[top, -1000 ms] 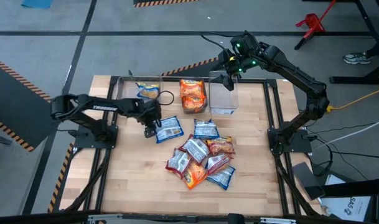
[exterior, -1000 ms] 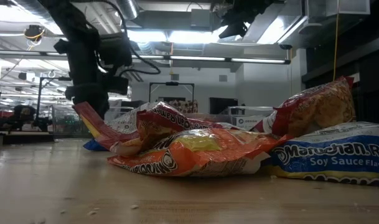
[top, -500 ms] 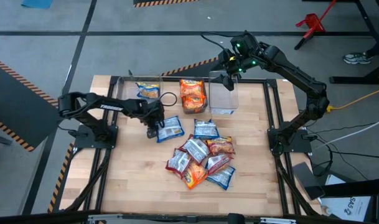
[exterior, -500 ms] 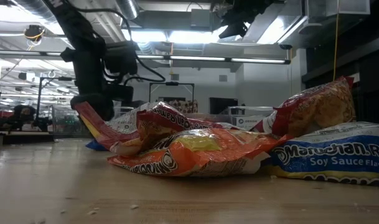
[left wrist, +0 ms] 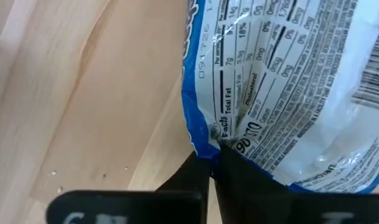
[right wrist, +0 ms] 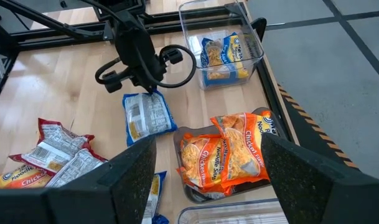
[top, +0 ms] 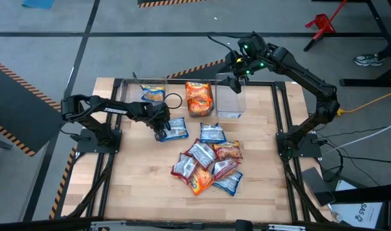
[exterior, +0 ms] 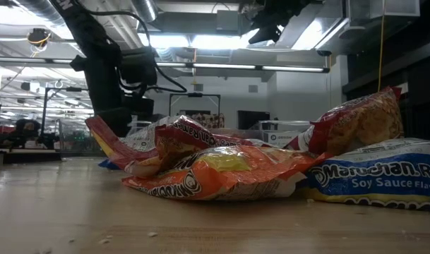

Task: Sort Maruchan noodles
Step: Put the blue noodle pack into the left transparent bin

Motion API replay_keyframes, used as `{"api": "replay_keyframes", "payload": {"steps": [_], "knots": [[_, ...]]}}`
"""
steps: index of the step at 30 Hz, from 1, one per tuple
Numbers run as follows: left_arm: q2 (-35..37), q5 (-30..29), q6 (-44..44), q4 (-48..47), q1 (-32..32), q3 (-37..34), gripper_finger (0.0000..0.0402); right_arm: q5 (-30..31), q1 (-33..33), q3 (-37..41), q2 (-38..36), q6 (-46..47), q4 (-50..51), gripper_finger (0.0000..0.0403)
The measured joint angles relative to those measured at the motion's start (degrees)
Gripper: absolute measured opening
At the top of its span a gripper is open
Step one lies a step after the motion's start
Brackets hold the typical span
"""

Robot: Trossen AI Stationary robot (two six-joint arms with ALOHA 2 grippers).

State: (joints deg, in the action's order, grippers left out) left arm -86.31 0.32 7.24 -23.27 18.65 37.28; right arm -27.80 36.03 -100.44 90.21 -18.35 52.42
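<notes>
My left gripper (top: 160,132) is shut on a blue-and-white noodle packet (top: 176,129), back side up, left of the pile. It also shows in the right wrist view (right wrist: 145,116). Several red, orange and blue packets lie heaped (top: 208,163) at the table's middle. At the far edge stand three clear bins: the left one (top: 153,94) holds a blue packet, the middle one (top: 198,97) holds orange packets, and the right one (top: 230,104) looks empty. My right gripper (right wrist: 208,186) is open and empty, high above the right bin (top: 235,79). My left gripper pinches the packet's crimped edge (left wrist: 209,138) between its two fingers, at the packet's left side. The fingers come from above, slanting in from the table's left. The packet slopes away from the fingers toward the pile. Its far end rests on the table.
A black cable loop (top: 173,101) lies between the left and middle bins. A dark metal frame (top: 282,115) runs around the table's edges. Bare wood lies at the table's near left (top: 144,186). In the low view an orange packet (exterior: 215,173) and a blue one (exterior: 377,180) lie nearest.
My left gripper has gone down a little and shut on the blue packet. The packet now looks shorter from above, tipped up at the held edge.
</notes>
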Motion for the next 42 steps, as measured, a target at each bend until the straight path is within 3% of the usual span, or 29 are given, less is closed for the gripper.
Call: {"api": "replay_keyframes", "payload": {"steps": [7, 16, 28, 37, 42], "knots": [[1.0, 1.6, 3.7, -4.6, -0.4, 4.4, 0.0003, 0.0, 0.0, 0.0, 0.0, 0.0, 0.0, 0.0278], [5.0, 0.5, 6.4, -15.1, -2.6, 12.7, 0.0002, 0.0, 0.0, 0.0, 0.0, -0.3, 0.0, 0.0278], [12.6, -1.7, 11.1, -21.4, -3.1, 23.0, 0.0001, 0.1, 0.0, 0.0, 0.0, -1.6, 0.0, 0.0278], [19.2, -8.3, 15.2, -21.3, -0.6, 26.6, 0.0, 0.2, 0.0, 0.0, 0.0, -2.9, 0.0, 0.0278], [23.9, -16.1, 17.7, -21.9, 1.9, 26.7, 0.0, 0.2, 0.0, 0.0, 0.0, -3.0, 0.0, 0.0278]]}}
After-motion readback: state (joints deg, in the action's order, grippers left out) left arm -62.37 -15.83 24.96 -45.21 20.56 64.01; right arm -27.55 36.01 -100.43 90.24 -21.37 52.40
